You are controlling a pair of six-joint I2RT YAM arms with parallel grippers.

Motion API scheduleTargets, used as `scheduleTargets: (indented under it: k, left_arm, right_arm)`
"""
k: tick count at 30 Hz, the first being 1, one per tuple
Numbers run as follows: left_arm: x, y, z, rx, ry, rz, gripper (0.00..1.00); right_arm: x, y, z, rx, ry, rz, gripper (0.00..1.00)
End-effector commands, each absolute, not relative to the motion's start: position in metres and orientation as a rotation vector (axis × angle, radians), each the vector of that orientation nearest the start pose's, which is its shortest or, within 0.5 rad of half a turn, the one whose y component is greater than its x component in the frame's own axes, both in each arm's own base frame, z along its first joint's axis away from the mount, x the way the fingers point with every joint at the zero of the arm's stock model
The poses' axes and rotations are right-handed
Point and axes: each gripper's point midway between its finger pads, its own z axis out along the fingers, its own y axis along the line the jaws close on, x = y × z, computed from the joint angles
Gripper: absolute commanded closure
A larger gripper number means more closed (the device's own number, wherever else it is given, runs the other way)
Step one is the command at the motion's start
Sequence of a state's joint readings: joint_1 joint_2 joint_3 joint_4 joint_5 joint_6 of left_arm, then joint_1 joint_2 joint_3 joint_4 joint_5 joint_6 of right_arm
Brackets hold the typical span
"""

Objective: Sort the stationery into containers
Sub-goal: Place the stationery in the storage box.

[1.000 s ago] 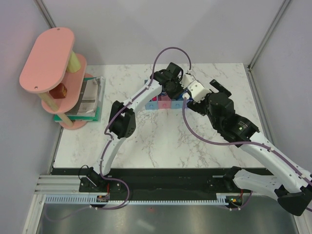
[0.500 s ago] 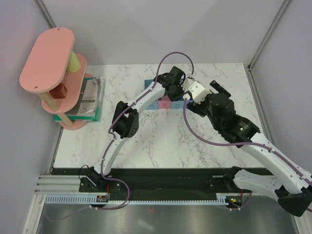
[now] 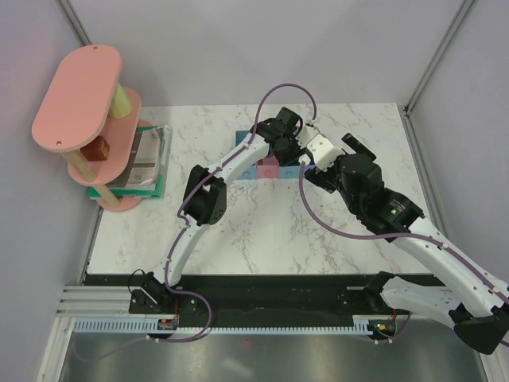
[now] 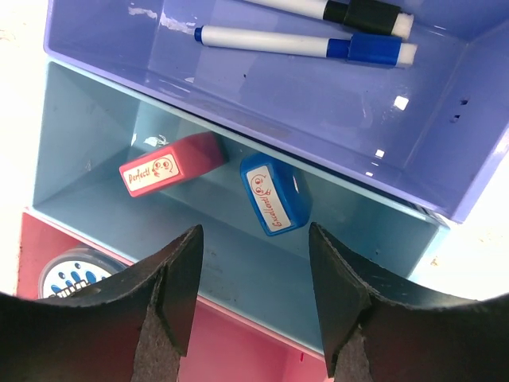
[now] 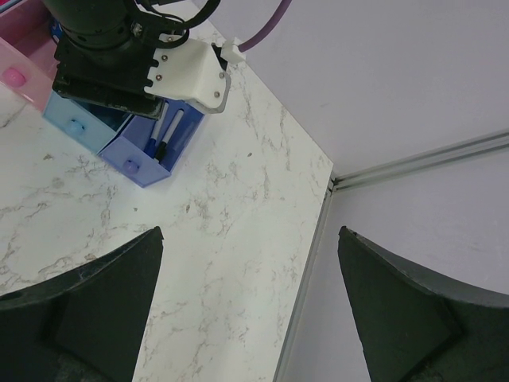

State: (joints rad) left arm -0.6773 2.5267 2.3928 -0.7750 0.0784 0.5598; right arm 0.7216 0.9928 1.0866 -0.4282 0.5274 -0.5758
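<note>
The joined containers (image 4: 262, 95) fill the left wrist view. The purple-blue bin holds two markers, one with a blue cap (image 4: 302, 45) and one with a black cap (image 4: 350, 12). The light blue bin (image 4: 103, 143) holds the red stamp (image 4: 171, 165) and the blue stamp. The pink bin (image 4: 238, 342) holds the round blue roll (image 4: 75, 278). My left gripper (image 4: 254, 239) is open and empty, just above the light blue and pink bins. My right gripper (image 5: 250, 235) is open and empty over bare marble, right of the bins (image 5: 135, 163).
In the top view both arms (image 3: 290, 147) crowd over the bins (image 3: 266, 169) at the table's back middle. The pink tiered tower (image 3: 79, 95) and a flat stack (image 3: 147, 155) stand at the left. The table's right edge and a wall rail (image 5: 318, 239) lie to the right of my right gripper.
My left gripper has shifted a little to the right over the bins. The right arm has hardly moved.
</note>
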Motion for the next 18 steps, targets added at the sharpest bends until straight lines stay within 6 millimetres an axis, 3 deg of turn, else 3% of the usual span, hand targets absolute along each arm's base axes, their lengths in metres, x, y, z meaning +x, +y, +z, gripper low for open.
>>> scheduleTargets:
  k: [1, 6, 10, 13, 14, 17, 18]
  left_arm:
    - [0.480, -0.378, 0.068, 1.482, 2.017, -0.133, 0.37]
    - [0.479, -0.378, 0.093, 1.421, 2.013, -0.151, 0.37]
    - [0.475, -0.375, 0.133, 1.339, 1.997, -0.185, 0.34]
    - [0.467, -0.370, 0.175, 1.278, 1.967, -0.202, 0.26]
    - [0.463, -0.364, 0.197, 1.250, 1.947, -0.196, 0.23]
    - [0.455, -0.348, 0.224, 1.174, 1.956, -0.185, 0.11]
    - [0.451, -0.339, 0.250, 1.129, 1.931, -0.179, 0.05]
  right_arm:
    - [0.299, 0.118, 0.320, -0.793, 1.672, -0.381, 0.02]
    - [0.300, 0.119, 0.321, -0.800, 1.671, -0.386, 0.02]
    - [0.302, 0.121, 0.323, -0.797, 1.672, -0.386, 0.02]
    - [0.303, 0.123, 0.328, -0.791, 1.666, -0.377, 0.02]
    - [0.303, 0.123, 0.331, -0.782, 1.662, -0.372, 0.02]
    - [0.303, 0.128, 0.337, -0.793, 1.654, -0.342, 0.02]
    - [0.301, 0.129, 0.336, -0.812, 1.664, -0.336, 0.02]
